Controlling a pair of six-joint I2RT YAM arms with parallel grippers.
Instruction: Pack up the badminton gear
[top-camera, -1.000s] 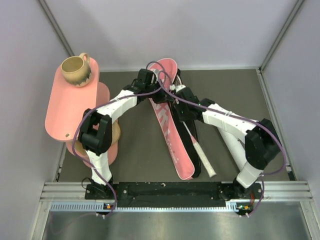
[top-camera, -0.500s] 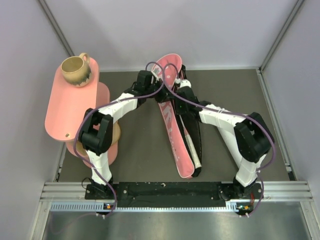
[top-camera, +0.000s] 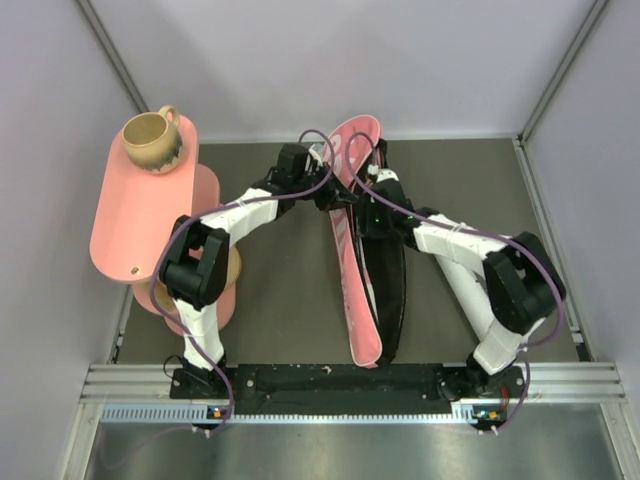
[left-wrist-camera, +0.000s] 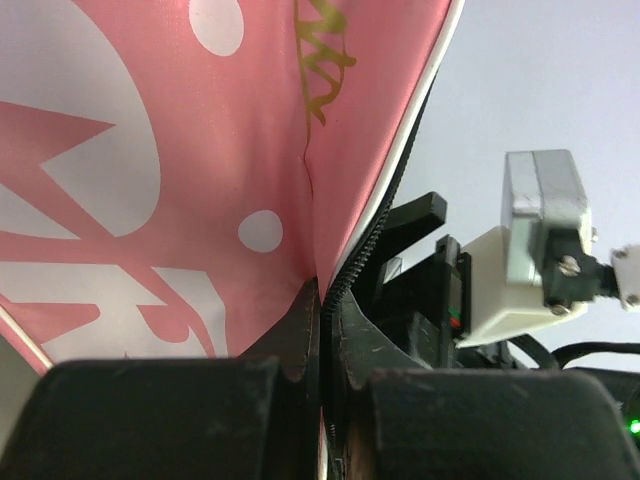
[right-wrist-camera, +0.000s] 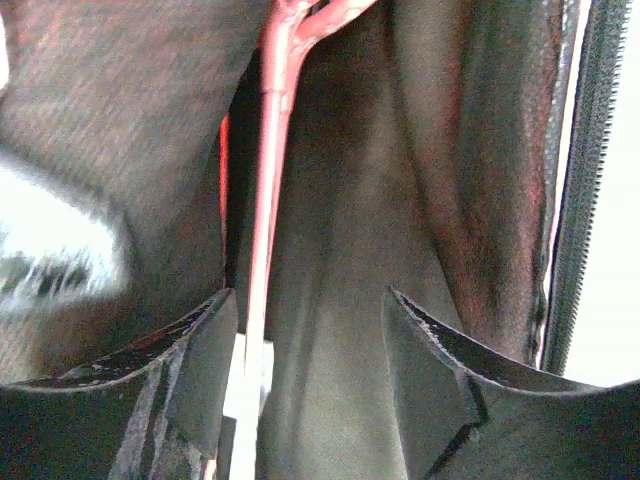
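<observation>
The long pink bag (top-camera: 352, 262) lies lengthwise on the dark mat, its zip open and its black inside (top-camera: 388, 285) showing on the right. My left gripper (top-camera: 327, 196) is shut on the bag's zipper edge (left-wrist-camera: 345, 285), holding the pink flap (left-wrist-camera: 200, 150) up. My right gripper (top-camera: 372, 216) reaches into the mouth of the bag. It is open (right-wrist-camera: 308, 300), with a pink racket shaft (right-wrist-camera: 268, 190) and its white handle (right-wrist-camera: 246, 400) lying loose beside the left finger (right-wrist-camera: 200, 370). From above the racket is mostly hidden inside the bag.
A pink oval tiered table (top-camera: 135, 215) stands at the left with a tan mug (top-camera: 151, 138) on its top tier. Grey walls close the cell on three sides. The right arm's wrist camera (left-wrist-camera: 540, 245) hangs close by the left gripper.
The right gripper has opened and let go of the racket. The racket's white handle, which lay outside the bag to the right, has gone inside. The bag's far end swung right.
</observation>
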